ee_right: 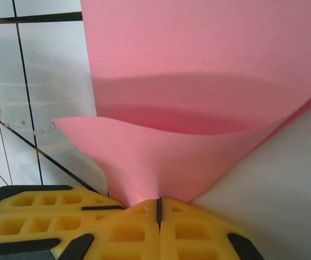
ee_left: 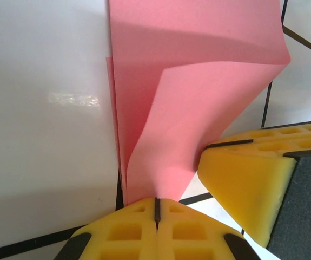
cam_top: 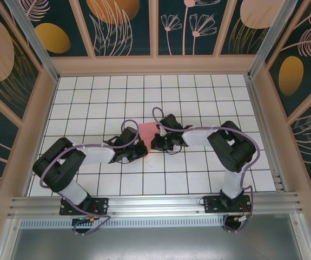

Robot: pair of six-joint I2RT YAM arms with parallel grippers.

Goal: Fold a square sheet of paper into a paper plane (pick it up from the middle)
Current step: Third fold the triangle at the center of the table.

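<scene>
– White gridded surface (cam_top: 198, 97), boxed in by a wooden frame with dark floral panels (cam_top: 125, 27). What is the left claw doing?

– The left claw (ee_left: 156, 208) has its yellow fingertips pressed together, clamped on the bottom corner of the pink sheet of paper (ee_left: 198, 81). From above, it sits just left of the surface's centre.

– And the sheet itself?

– It is in the middle of the surface, between the two claws and pinched by both. It does not lie flat. One layer curls up and over from the pinch in a soft bend, not a sharp crease. Its left edge runs straight up from the left claw, and a second layer peeks out just beside that edge.

– And the right claw?

– The right claw (ee_right: 158, 208) is closed too, tips together on the same sheet. It is just beside the left one, but I can't tell whether their fingers touch.

– Is there room to move?

– Bare tiles lie on every side, with several rows toward the far wall and columns out to both side walls. Both forearms lie low, with their elbows out toward the side walls.
</scene>
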